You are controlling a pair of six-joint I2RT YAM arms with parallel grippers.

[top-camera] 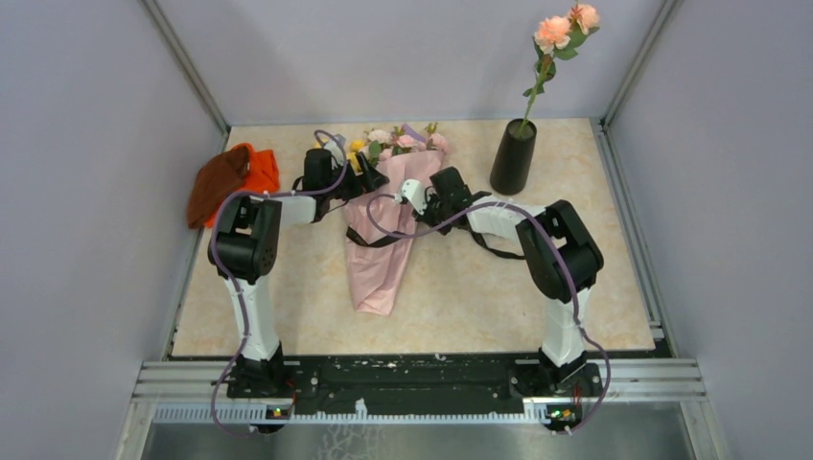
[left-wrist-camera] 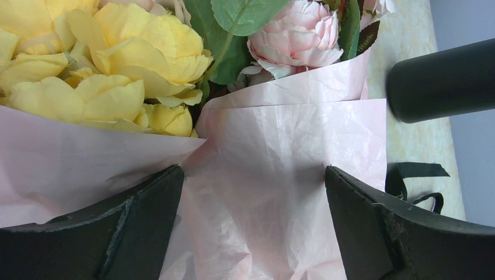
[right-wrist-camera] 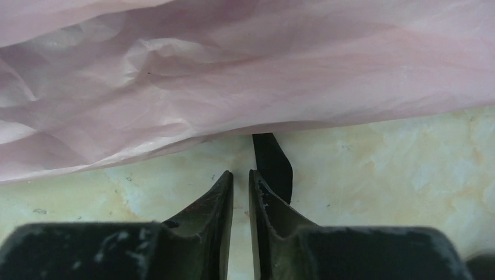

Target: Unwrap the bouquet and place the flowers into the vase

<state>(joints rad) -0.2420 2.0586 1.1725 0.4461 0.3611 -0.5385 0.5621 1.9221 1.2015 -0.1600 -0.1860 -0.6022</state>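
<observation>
Pink paper cone of the bouquet [top-camera: 388,230], flat on the bench [top-camera: 479,287], black ribbon [right-wrist-camera: 271,160] not yet off by the look of it. Left gripper [left-wrist-camera: 254,181] spread wide astride the paper just below the bouquet's flowers [left-wrist-camera: 117,64], clasping nothing. Right gripper [right-wrist-camera: 240,178] low at the bouquet's right flank, narrowed to a slit with bare bench showing through. Ribbon tail just past its tips and a little to one side, not between them. Vase [top-camera: 513,156] upright, well to the right of the bouquet's flower end, one peach stem [top-camera: 554,38] already standing in it.

Likely trouble:
- Closing the slit as placed would probably pinch air or scrape the bench, the ribbon lying off the line of the gap.
- Nosing further under the bouquet could snag or tear the thin paper hanging just above the tips.
- Clamping wide jaws on loose wrap alone could crumple it, bruise the blooms, or drag the whole bouquet instead of opening it.
- Dragging the bouquet rightward might topple so tall and narrow a vase.

Only from above: the whole layout, the vase in full, and an orange-and-brown cloth [top-camera: 230,182] left of the bouquet, though neither jaw gap readable. Only from the left wrist: yellow and pink blooms close up, wide jaws over paper. Only from the right wrist: the slit and the ribbon's offset.
</observation>
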